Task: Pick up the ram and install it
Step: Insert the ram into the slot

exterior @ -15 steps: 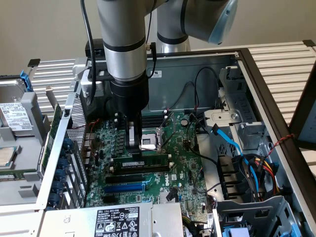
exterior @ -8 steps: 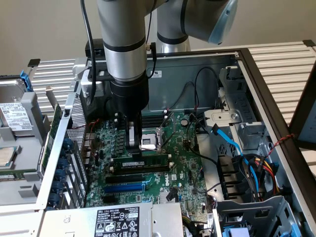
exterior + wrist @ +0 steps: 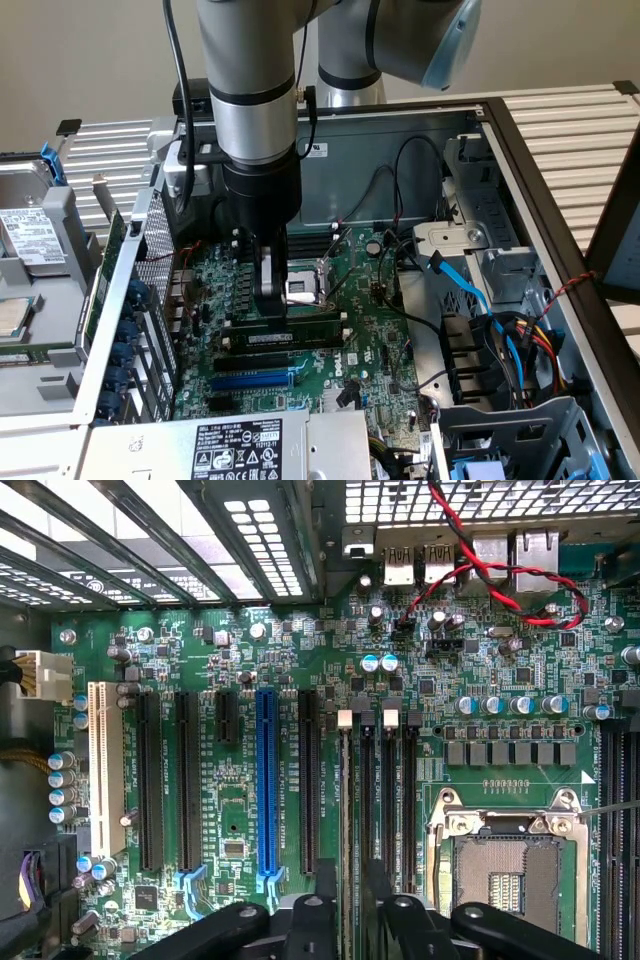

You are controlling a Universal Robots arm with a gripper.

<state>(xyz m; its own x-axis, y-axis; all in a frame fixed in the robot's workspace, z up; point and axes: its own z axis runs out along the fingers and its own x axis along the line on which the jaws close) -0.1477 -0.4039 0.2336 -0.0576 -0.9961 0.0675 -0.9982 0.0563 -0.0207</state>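
The ram [image 3: 300, 335] is a thin green stick with a white label. It stands upright in one of the long black memory slots on the motherboard [image 3: 380, 350], beside the CPU socket [image 3: 300, 290]. My gripper [image 3: 270, 308] points straight down over the middle of the ram's top edge. In the wrist view the ram [image 3: 347, 800] shows edge-on in its slot, running up from between my black fingertips [image 3: 325, 905]. My gripper [image 3: 350, 895] is open a little, with its fingers on either side of the stick and narrow gaps showing.
The motherboard [image 3: 200, 650] lies inside an open PC case. A blue expansion slot [image 3: 266, 780] and black slots sit beside the memory slots. Blue and black cables [image 3: 500, 330] crowd the exterior view's right. A labelled power supply [image 3: 240, 445] is in front, and a drive [image 3: 30, 250] lies outside at the left.
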